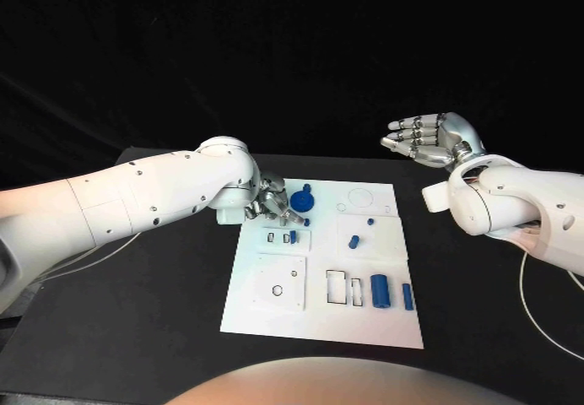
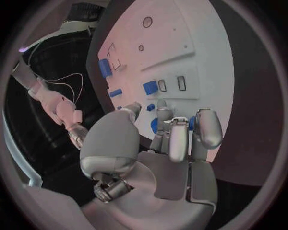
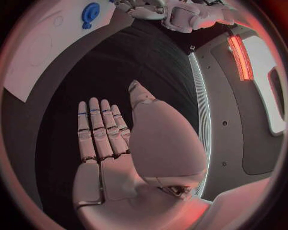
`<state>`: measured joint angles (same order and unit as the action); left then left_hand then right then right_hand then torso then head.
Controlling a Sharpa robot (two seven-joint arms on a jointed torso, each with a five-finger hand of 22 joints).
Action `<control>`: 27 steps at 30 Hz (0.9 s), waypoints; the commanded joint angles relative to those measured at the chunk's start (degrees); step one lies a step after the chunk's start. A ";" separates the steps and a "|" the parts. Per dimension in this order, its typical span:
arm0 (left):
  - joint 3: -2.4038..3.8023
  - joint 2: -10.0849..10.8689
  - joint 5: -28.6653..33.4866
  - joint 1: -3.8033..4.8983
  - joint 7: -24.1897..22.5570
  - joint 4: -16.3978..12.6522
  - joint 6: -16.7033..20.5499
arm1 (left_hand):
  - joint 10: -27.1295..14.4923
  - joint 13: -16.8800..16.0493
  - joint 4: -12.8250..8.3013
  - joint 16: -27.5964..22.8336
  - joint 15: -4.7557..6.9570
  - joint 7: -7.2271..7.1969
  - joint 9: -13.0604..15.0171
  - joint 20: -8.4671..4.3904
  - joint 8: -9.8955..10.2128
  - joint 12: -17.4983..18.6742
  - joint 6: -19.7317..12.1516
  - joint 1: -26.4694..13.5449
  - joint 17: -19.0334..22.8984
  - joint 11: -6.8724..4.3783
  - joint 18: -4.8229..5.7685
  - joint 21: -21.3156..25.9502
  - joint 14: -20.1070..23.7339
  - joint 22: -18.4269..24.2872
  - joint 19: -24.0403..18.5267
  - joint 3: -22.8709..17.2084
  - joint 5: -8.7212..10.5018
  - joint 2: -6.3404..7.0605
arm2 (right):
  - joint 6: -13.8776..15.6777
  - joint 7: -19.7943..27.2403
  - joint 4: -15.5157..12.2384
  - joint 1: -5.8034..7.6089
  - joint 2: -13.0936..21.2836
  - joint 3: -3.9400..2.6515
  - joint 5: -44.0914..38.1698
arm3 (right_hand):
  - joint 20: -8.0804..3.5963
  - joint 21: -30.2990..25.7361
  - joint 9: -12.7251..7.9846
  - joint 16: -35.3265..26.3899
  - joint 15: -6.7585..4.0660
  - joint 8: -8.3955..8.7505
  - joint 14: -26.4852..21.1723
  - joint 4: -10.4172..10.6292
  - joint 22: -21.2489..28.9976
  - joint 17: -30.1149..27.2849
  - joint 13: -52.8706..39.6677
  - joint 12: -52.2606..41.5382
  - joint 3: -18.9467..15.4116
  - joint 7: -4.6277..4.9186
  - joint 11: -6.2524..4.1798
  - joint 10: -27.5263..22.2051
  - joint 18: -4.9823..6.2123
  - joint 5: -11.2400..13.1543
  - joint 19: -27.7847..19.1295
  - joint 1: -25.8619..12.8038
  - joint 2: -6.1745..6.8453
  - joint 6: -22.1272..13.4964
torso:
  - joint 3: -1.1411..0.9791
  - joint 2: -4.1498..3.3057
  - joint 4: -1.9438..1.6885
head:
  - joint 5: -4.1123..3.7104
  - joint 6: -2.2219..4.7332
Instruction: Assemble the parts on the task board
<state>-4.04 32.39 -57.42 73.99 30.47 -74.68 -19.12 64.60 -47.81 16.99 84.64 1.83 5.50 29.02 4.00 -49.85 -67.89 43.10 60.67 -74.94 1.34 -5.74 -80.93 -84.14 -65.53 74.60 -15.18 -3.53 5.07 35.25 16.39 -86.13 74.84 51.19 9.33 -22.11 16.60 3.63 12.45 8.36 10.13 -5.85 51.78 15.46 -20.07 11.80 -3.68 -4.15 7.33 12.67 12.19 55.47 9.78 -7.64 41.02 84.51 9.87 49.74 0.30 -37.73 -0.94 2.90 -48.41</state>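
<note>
The white task board (image 1: 319, 325) lies in the middle of the table. My left hand (image 1: 270, 202) hangs over its far left corner, fingers (image 2: 178, 136) pointing down beside a round blue disc (image 1: 302, 201). Nothing shows between thumb and fingers; whether they touch the disc I cannot tell. A small blue block (image 1: 294, 237) sits at a slot just below the fingertips. Other blue parts lie on the board: a short piece (image 1: 353, 242), a cylinder (image 1: 381, 291) and a thinner one (image 1: 408, 295). My right hand (image 1: 432, 139) is raised off the board's far right, flat and empty.
Black table (image 1: 134, 337) surrounds the board, with wide room on both sides. Empty rectangular slots (image 1: 344, 287) and a round recess (image 1: 361, 200) mark the board. The right wrist view shows the board's corner (image 3: 36, 62) with the disc (image 3: 90, 12) far from the right hand (image 3: 99, 136).
</note>
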 commanded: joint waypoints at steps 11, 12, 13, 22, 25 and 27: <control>-0.25 -0.98 2.40 0.04 0.17 0.63 -4.51 | -1.03 1.02 -0.14 -0.44 0.14 -0.02 0.25 0.13 -0.25 0.88 -0.72 -0.38 -3.40 0.10 0.73 0.28 -1.59 -0.02 -0.30 0.48 0.12 -0.32 | -0.93 -0.21 0.45 0.00 -0.52 0.02 -0.16 | -0.03 -0.07 -0.09 -0.45 0.41 0.20 0.25 -0.12 0.38 -0.26 0.03 0.25 -0.49 3.12 0.29 0.18 0.11 -0.04 -0.36 0.37 -0.06 -0.15 | -0.01 0.09 -0.07 | -0.15 -0.11; -0.28 -1.02 2.50 0.03 0.17 0.67 -4.59 | -1.15 1.19 -0.15 -0.44 0.13 -0.01 0.28 0.14 -0.24 0.98 -0.75 -0.33 -3.40 0.11 0.72 0.29 -1.59 0.02 -0.33 0.47 0.11 -0.40 | -0.97 -0.24 0.48 0.00 -0.55 0.02 -0.16 | -0.03 -0.07 -0.09 -0.45 0.41 0.20 0.25 -0.12 0.38 -0.26 0.03 0.25 -0.49 3.12 0.29 0.18 0.11 -0.04 -0.36 0.37 -0.06 -0.15 | -0.02 0.09 -0.07 | -0.15 -0.11; -0.31 -1.06 2.60 0.02 0.17 0.72 -4.67 | -1.15 1.19 -0.15 -0.44 0.13 -0.01 0.28 0.14 -0.24 0.98 -0.75 -0.33 -3.40 0.11 0.72 0.29 -1.59 0.02 -0.33 0.47 0.11 -0.40 | -1.02 -0.27 0.50 0.00 -0.58 0.03 -0.16 | -0.03 -0.07 -0.09 -0.45 0.41 0.20 0.25 -0.12 0.38 -0.26 0.03 0.25 -0.49 3.12 0.29 0.18 0.11 -0.04 -0.36 0.37 -0.06 -0.15 | -0.03 0.08 -0.07 | -0.15 -0.11; -0.76 -1.35 3.19 -0.01 0.22 0.87 -5.34 | -1.77 1.95 -0.21 -0.53 0.06 0.06 0.50 0.22 -0.14 1.50 -1.06 0.35 -3.25 0.20 0.67 0.39 -1.48 0.24 -0.56 0.45 0.06 -0.93 | -1.29 -0.56 0.75 -0.01 -0.68 0.06 -0.21 | -0.03 -0.05 -0.11 -0.54 0.40 0.18 0.36 -0.15 0.60 -0.37 0.01 0.22 -0.51 3.08 0.25 0.30 0.12 -0.03 -0.38 0.57 -0.18 -0.03 | 0.00 0.07 -0.12 | -0.12 -0.05; -0.87 -1.49 3.28 -0.03 0.25 0.80 -5.61 | -2.23 2.59 -0.21 -0.58 0.03 0.11 0.58 0.25 -0.07 1.90 -1.18 0.65 -3.18 0.23 0.65 0.44 -1.43 0.35 -0.67 0.44 0.04 -1.12 | -1.31 -0.60 0.83 -0.02 -0.73 0.07 -0.22 | -0.03 -0.05 -0.11 -0.54 0.40 0.18 0.36 -0.15 0.60 -0.37 0.01 0.22 -0.51 3.08 0.25 0.30 0.12 -0.03 -0.38 0.57 -0.18 -0.03 | 0.00 0.03 -0.08 | -0.05 0.02; -0.91 -1.59 3.33 -0.05 0.27 0.83 -5.71 | -2.36 2.74 -0.20 -0.59 0.00 0.14 0.64 0.28 -0.03 2.02 -1.25 0.84 -3.15 0.26 0.65 0.45 -1.41 0.35 -0.69 0.41 0.03 -1.30 | -1.31 -0.59 0.88 -0.02 -0.78 0.08 -0.23 | -0.03 -0.05 -0.11 -0.55 0.39 0.18 0.39 -0.15 0.64 -0.38 0.01 0.21 -0.51 3.07 0.25 0.33 0.12 -0.03 -0.38 0.59 -0.20 0.00 | -0.02 0.03 -0.04 | 0.02 0.02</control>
<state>-4.96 30.99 -54.95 73.93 30.67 -73.74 -23.31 62.65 -45.15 16.83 84.44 1.83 5.61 29.63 4.21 -49.85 -66.18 42.18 61.60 -74.93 1.65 -5.74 -80.71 -84.13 -65.23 74.40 -15.03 -3.53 4.15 34.92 15.83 -85.28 74.83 50.50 9.41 -22.06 16.59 3.64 12.40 8.15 10.34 -5.86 52.00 15.33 -19.51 11.48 -3.69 -4.15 7.21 12.67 12.19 55.48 9.77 -7.65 41.03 84.51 9.87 49.74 0.29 -37.67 -1.04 2.84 -48.42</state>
